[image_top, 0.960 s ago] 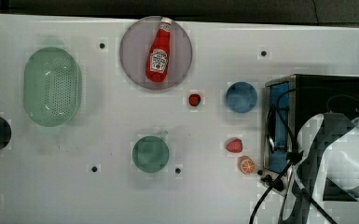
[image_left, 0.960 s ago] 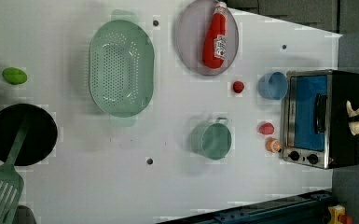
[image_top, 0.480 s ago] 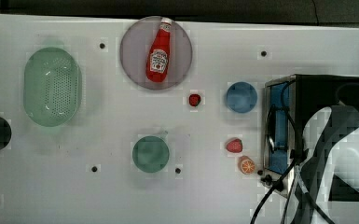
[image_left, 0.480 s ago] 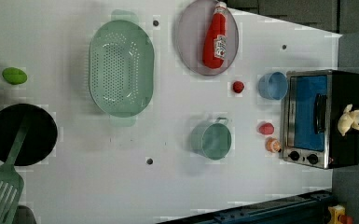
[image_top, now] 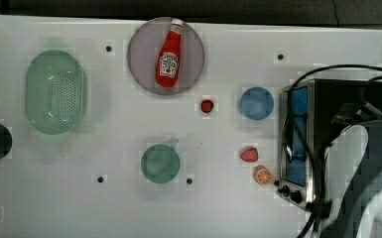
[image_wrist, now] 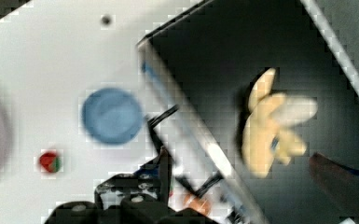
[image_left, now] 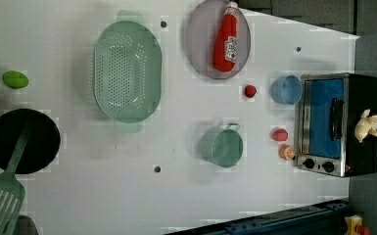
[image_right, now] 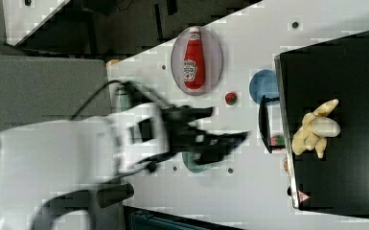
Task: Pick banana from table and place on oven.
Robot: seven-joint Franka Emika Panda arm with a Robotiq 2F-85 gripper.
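One job is looking as good as finished. The table [image_top: 54,198] is carrying the oven [image_right: 345,72] at one end, and the banana [image_right: 315,128] is lying on the oven's black top. It is sitting between the door edge and the back edge, well clear of every corner, with nothing touching it.

Judging by that, the step in hand is getting away cleanly. The best way is probably to be rising straight up before swinging sideways. That would be keeping the fingers off the fruit and off the door handle, which is sticking out past the top's front edge. The toy is resting on its splayed peel flaps, so it is likely sitting steady. Even so, one brush from a finger or a trailing cable could be sliding it toward an edge.

In the right view, the arm [image_right: 52,153] is reaching in from the right view's left, blurred, with its forearm lying roughly level and the wrist pointing toward the oven. The gripper [image_right: 227,123] is hanging well apart from the banana, high above the oven's top. Its jaws are standing spread with nothing between them. The wrist camera is looking down across the oven's front edge, taking in both the fruit and the table beside it.
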